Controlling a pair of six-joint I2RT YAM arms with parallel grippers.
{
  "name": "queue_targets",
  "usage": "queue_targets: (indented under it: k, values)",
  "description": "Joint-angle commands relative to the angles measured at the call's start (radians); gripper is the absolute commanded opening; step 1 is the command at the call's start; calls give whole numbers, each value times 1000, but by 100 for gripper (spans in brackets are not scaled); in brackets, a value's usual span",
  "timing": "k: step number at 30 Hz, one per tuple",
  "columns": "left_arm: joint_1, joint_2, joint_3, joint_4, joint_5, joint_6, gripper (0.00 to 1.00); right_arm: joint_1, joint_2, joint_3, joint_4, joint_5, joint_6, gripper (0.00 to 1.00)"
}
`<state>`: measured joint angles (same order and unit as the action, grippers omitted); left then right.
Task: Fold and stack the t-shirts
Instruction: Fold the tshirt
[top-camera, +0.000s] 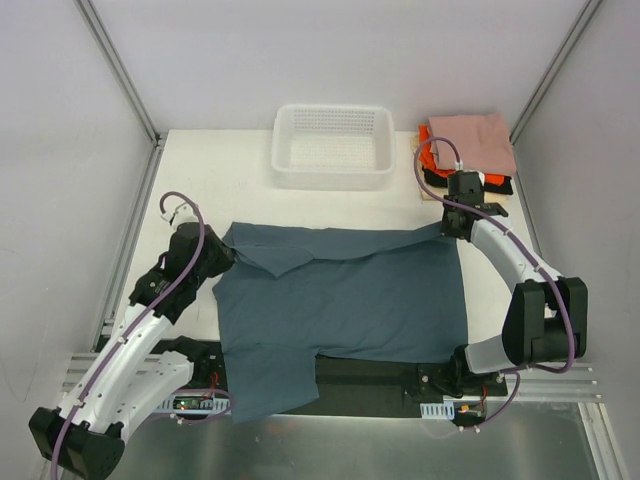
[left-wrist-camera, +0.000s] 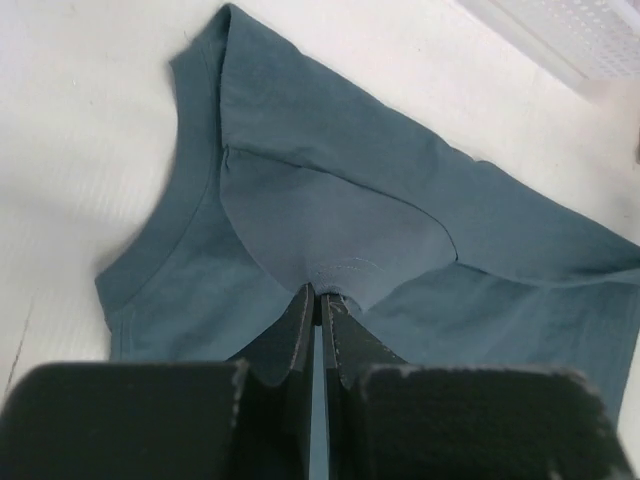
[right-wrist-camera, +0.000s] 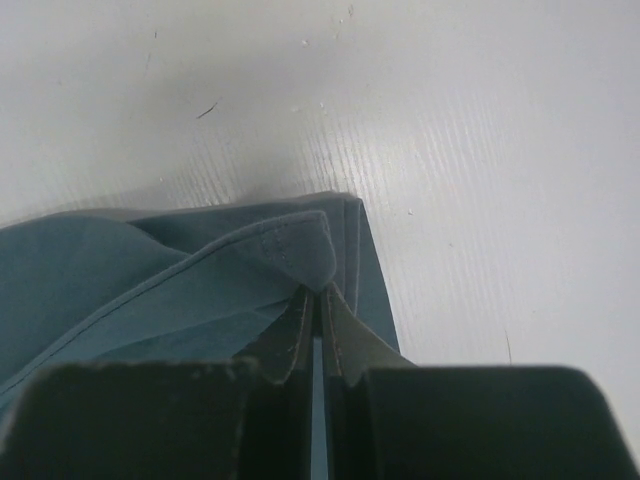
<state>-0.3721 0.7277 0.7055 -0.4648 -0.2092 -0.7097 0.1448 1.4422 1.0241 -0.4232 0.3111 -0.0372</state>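
Slate-blue cloth sits pinched in our left gripper (left-wrist-camera: 318, 297) and right gripper (right-wrist-camera: 318, 292), both closed tight on an upper corner of the big shirt (top-camera: 340, 300) spread mid-frame in the top view. We judge its fold barely begun, one flap turned over at upper left, while the folded pile (top-camera: 470, 150) waits at upper right.

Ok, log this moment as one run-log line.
phase: folding blue-grey t-shirt | left gripper: shut on a fold of it | right gripper: shut on its corner | folded stack: far right, beside basket
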Motion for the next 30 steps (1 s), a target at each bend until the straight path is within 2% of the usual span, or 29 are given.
queue_targets:
  k: [1,8,12,14,16,17,18,19,21,22,23,24,27,30]
  values:
    - [-2,-62,5,-103,47,-89,0,-14,-49,-2,11,34,22,2]
    - [-2,-88,23,-259,62,-106,0,-24,-42,-16,3,48,34,6]
    - [-2,-94,-6,-334,131,-138,2,-24,-54,-50,-17,63,97,10]
    - [-2,-112,-46,-341,198,-140,10,-25,-69,-74,-66,68,144,15]
    - [-2,-140,-73,-366,266,-166,17,-25,-94,-99,-94,65,204,28]
    - [-2,-151,-95,-377,278,-174,20,-27,-103,-128,-120,69,217,37]
    - [-2,-163,-98,-393,287,-194,24,-25,-117,-140,-130,69,232,51]
    - [-2,-189,-97,-426,292,-200,41,-25,-137,-150,-143,71,252,60]
    - [-2,-212,-69,-452,289,-200,61,-24,-155,-142,-202,95,270,74]
    - [-2,-224,-54,-463,280,-192,89,-25,-164,-134,-235,103,290,79]
    - [-2,-225,-22,-463,275,-182,99,-27,-186,-127,-248,109,295,89]
    - [-2,-220,-2,-463,263,-162,99,-27,-196,-102,-258,103,296,97]
    - [-2,-153,70,-448,216,-117,99,-25,-233,-65,-276,28,269,96]
    - [-2,-12,103,-393,160,-93,99,-25,-253,-27,-275,-94,246,97]
